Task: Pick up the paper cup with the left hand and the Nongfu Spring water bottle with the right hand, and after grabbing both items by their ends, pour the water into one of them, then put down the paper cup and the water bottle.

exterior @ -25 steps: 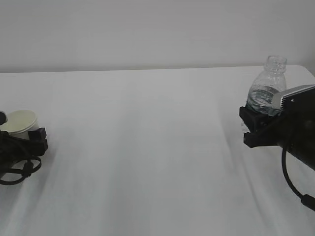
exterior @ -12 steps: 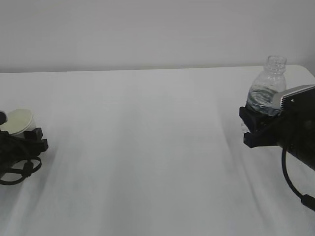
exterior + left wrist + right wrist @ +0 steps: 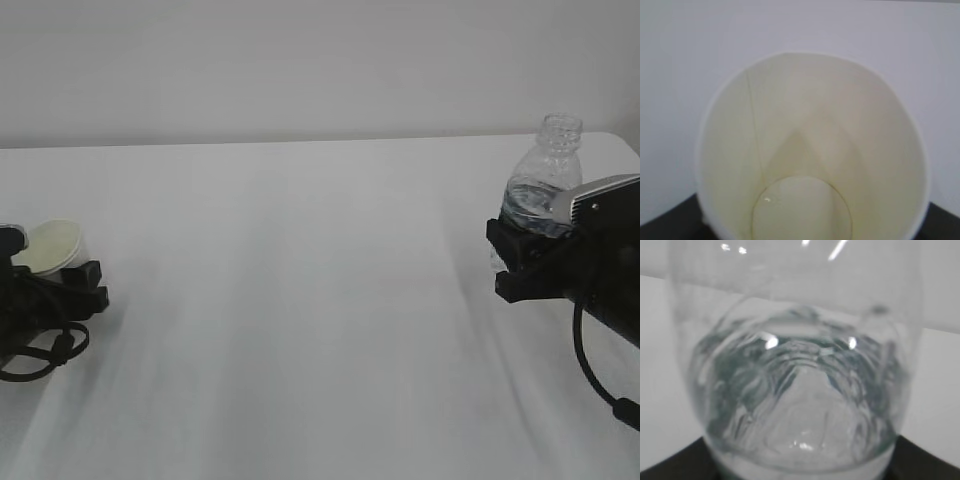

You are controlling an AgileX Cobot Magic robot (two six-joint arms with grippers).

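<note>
Table point(image 3: 300, 300): white. Right arm point(image 3: 600, 270) low at right edge; its gripper point(image 3: 515, 262) grasps the bottle point(image 3: 543, 180) near the base, axis upright, open neck up. Left gripper point(image 3: 55, 290) at left edge clasps the cup point(image 3: 50, 245), mouth tilted up-left.

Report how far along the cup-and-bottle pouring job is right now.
Done: the right tool is closed around the small clear ribbed plastic bottle, which stands upright and has water in it. In hand: the left tool is at the small white paper cup, which tilts; a firm grip isn't clear. Left: bringing them together, pouring, setting both down. The cup's inside looks nearly dry.
</note>
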